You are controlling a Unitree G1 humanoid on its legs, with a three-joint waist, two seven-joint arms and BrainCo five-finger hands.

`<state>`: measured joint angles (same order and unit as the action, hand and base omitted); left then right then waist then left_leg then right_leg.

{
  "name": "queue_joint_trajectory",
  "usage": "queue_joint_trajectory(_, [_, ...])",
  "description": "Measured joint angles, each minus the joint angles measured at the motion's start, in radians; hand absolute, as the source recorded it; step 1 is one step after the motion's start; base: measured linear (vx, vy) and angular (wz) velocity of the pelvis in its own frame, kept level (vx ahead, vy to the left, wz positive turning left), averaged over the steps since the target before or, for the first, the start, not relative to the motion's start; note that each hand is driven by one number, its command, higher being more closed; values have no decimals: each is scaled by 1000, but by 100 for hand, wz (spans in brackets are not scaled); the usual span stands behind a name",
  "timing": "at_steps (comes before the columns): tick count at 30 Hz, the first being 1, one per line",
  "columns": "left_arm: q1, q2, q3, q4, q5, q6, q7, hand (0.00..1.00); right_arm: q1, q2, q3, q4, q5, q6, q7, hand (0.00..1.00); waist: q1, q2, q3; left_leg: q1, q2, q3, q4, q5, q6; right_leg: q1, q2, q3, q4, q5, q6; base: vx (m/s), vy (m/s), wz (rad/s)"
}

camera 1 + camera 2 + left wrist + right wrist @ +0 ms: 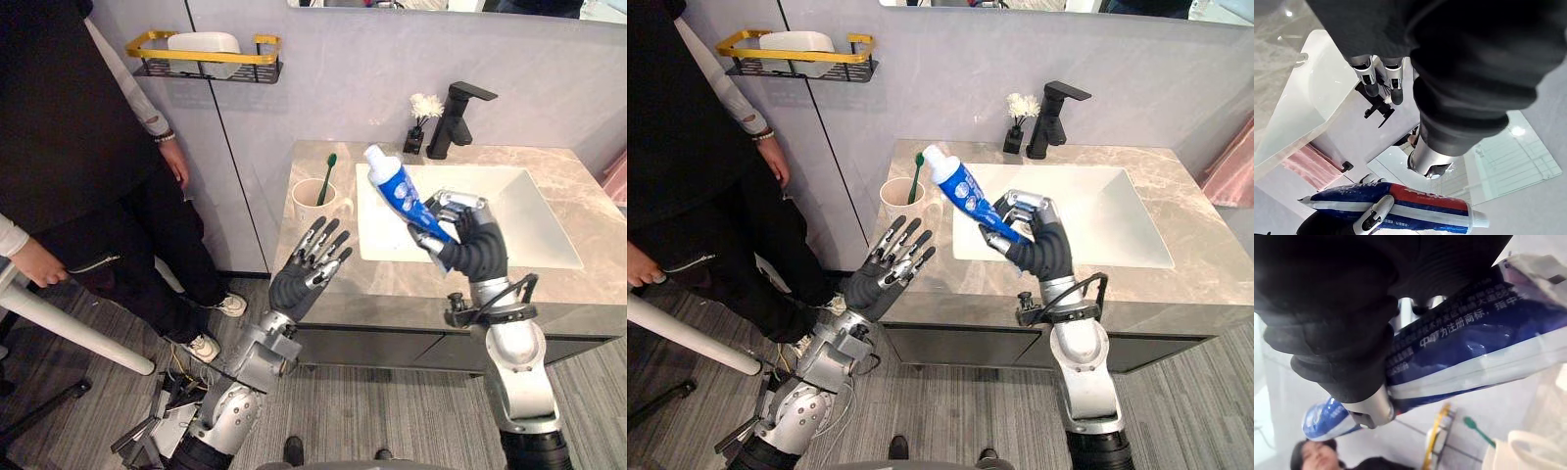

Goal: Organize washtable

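Observation:
My right hand (468, 240) is shut on a blue and white toothpaste tube (400, 190), holding it tilted above the front left part of the white sink (519, 220), cap end up and to the left. The tube (1464, 347) fills much of the right wrist view, and the tube (1396, 208) also crosses the left wrist view. A cream cup (313, 199) with a green toothbrush (326, 176) stands on the marble counter (323, 264) left of the sink. My left hand (306, 269) hovers open at the counter's front left edge, empty, fingers spread toward the cup.
A black faucet (453, 117) and a small black vase with white flowers (421, 119) stand at the back of the counter. A yellow-railed wall shelf (206, 57) holds a white dish. A person in dark clothes (78, 176) stands to the left.

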<state>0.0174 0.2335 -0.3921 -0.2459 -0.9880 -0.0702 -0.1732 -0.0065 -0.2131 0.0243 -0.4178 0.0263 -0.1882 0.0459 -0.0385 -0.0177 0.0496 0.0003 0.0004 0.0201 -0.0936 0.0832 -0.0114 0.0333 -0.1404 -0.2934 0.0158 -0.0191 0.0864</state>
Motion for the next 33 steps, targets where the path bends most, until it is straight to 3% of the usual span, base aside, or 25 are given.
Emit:
queue_joint_trajectory(19, [2, -27, -28, -100, 19, 17, 22, 0, 136, 51, 92, 0, -29, 43, 49, 100, 1, 8, -20, 5, 2, -2, 0, 0, -1, 12, 0, -5, -9, 0, 0, 1, -1, 1])
queue_joint_trajectory(33, [2, -36, -81, -149, 19, 17, 49, 0, 172, 72, 160, 1, -34, 43, 60, 100, 0, 9, -21, 6, 4, 0, 0, 0, -1, 13, 0, -4, -10, 1, 1, 0, 0, 0])
